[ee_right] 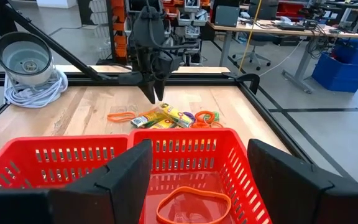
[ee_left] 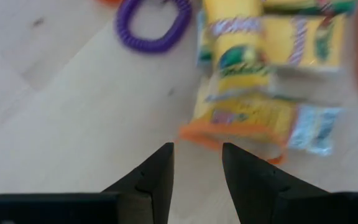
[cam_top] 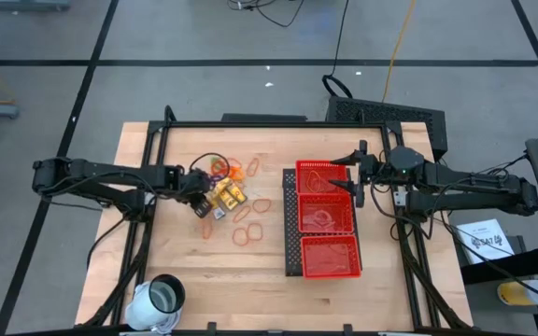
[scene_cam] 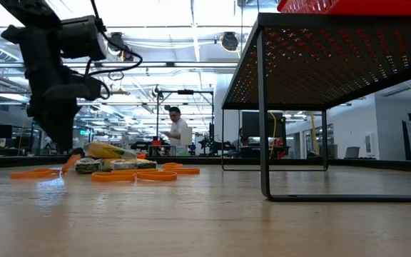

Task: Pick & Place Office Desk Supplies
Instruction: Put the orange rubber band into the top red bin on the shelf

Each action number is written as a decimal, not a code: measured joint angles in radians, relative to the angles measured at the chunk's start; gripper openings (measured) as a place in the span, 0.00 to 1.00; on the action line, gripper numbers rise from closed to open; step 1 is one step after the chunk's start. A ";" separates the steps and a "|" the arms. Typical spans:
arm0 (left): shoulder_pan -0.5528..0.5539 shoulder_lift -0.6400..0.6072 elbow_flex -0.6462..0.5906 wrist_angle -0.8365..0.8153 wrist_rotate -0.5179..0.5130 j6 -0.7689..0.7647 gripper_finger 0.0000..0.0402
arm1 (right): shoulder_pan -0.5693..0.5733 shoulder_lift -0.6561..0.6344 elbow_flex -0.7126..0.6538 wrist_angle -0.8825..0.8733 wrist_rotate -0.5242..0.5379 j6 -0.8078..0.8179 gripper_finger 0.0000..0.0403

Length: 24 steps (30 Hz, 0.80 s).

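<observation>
Overhead, wooden table [cam_top: 194,271], perhaps workshop-lit.

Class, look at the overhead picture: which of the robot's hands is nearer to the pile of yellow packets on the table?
Left. The left hand sits right at the yellow packets, beside them on the table. The right hand hangs over the red mesh tray, across the table.

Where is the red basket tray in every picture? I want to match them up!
High view: the red mesh tray sits right of centre on the table.
Low view: only its edge shows, top right, raised on a dark mesh stand.
Left wrist view: not in it.
Right wrist view: it fills the lower middle, between the right gripper's open fingers.
Shared landmark: the yellow packets.
</observation>
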 joint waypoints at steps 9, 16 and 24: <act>0.000 0.000 -0.030 0.058 -0.086 0.114 0.36 | 0.000 0.000 0.000 -0.003 0.000 -0.003 0.63; 0.000 0.000 -0.115 0.186 -0.034 0.187 0.36 | 0.000 0.000 0.000 -0.003 0.000 -0.003 0.63; 0.000 0.000 -0.159 0.243 -0.041 0.203 0.36 | 0.000 0.000 0.000 -0.002 0.000 -0.003 0.63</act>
